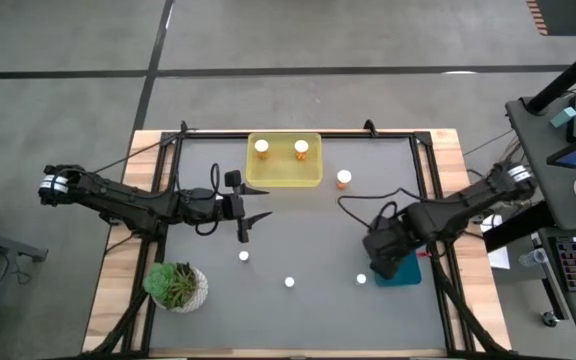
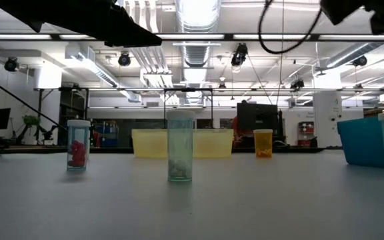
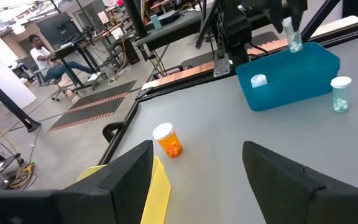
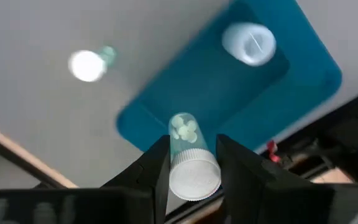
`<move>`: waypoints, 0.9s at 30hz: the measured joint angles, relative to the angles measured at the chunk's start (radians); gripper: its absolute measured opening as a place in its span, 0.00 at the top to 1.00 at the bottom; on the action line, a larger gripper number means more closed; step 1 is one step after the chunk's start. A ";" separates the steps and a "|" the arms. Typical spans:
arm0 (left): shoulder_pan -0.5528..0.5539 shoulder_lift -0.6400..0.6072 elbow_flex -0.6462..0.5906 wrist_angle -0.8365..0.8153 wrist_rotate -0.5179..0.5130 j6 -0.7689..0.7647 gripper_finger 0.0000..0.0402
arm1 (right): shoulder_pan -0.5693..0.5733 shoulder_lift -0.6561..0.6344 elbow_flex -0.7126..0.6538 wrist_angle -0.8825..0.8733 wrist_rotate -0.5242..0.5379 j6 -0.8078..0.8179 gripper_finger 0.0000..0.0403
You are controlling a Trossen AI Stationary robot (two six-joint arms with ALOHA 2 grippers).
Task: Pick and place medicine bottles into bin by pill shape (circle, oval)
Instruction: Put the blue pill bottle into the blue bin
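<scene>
My right gripper (image 1: 383, 252) hangs over the blue bin (image 4: 229, 81) at the table's right, shut on a clear bottle with a white cap (image 4: 188, 149) that holds pale pills. One white-capped bottle (image 4: 248, 43) is inside that bin. My left gripper (image 1: 240, 208) is open and empty above the table's left-middle, just near of the yellow bin (image 1: 285, 178). Two orange bottles (image 1: 262, 149) (image 1: 301, 149) stand in the yellow bin. An orange bottle (image 1: 343, 179) and three small white-capped bottles (image 1: 244, 257) (image 1: 289, 282) (image 1: 361, 279) stand on the table. My right gripper pinches the clear bottle between its two fingers at the sides of its cap end (image 4: 194, 163). The fingers come from above, pointing down. The bottle hangs below them, its bottom toward the blue bin, lifted clear of bin and table (image 3: 293, 36).
A potted green plant (image 1: 176, 286) stands near the table's front left corner. Black frame rails (image 1: 423, 170) run along the table's sides and far edge. Bare grey table lies between the two bins and along the near edge.
</scene>
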 joint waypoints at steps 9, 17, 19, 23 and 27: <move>0.000 0.000 0.000 0.000 0.000 0.000 0.42 | 0.006 -0.127 -0.239 0.060 0.046 0.032 0.73; 0.000 0.000 0.000 0.000 0.000 0.000 0.42 | 0.006 -0.178 -0.353 0.102 0.115 0.017 0.73; 0.000 0.000 0.000 0.000 0.000 0.000 0.42 | 0.006 -0.182 -0.372 0.105 0.125 0.017 0.73; 0.000 0.000 0.000 0.001 0.000 0.000 0.42 | 0.005 -0.182 -0.406 0.119 0.134 0.017 0.73; 0.000 0.000 0.000 0.003 0.000 0.000 0.42 | 0.005 -0.182 -0.436 0.177 0.134 0.018 0.73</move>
